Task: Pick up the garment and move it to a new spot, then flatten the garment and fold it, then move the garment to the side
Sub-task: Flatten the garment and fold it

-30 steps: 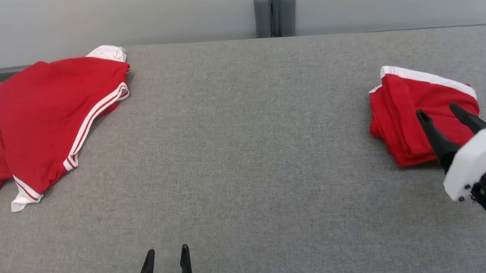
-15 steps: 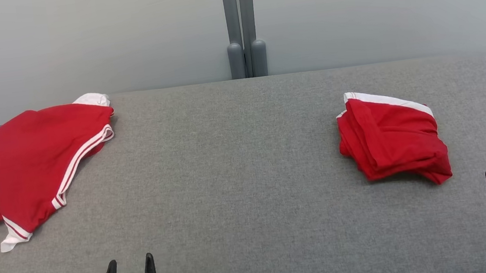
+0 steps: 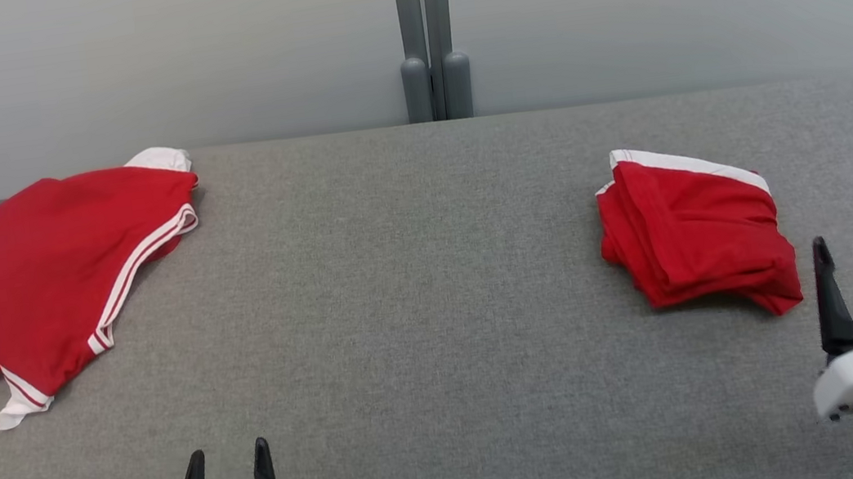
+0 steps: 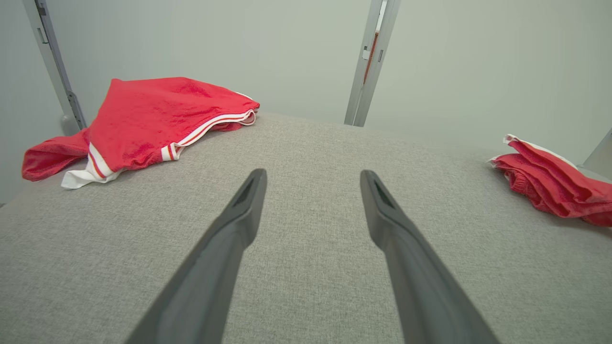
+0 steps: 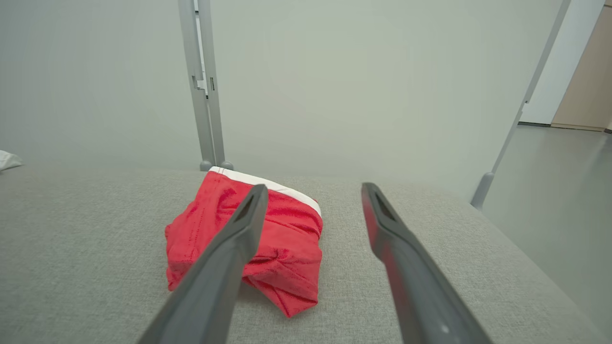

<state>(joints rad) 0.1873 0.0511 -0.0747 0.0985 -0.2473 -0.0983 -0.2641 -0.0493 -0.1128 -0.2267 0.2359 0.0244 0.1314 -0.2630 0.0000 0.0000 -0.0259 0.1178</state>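
A red garment with a white band lies folded in a small bundle (image 3: 693, 233) (image 4: 550, 186) (image 5: 287, 248) at the right of the grey table (image 3: 415, 274). A second red garment with white stripes (image 3: 67, 262) (image 4: 153, 114) lies spread out at the far left, hanging over the table's left edge. My right gripper (image 3: 852, 239) (image 5: 313, 186) is open, just near and right of the folded bundle, apart from it. Near the front edge, left of centre, my left gripper (image 3: 227, 449) (image 4: 311, 173) is open over bare table, holding nothing.
A grey double post (image 3: 434, 65) stands against the pale wall behind the table's middle. The table's right edge drops to the floor (image 5: 550, 191) beyond the folded bundle. Bare grey surface lies between the two garments.
The head camera has shifted. My right gripper, whose fingers overlapped the folded bundle a second ago, has drawn back to its near right side, still open. The left gripper has risen a little.
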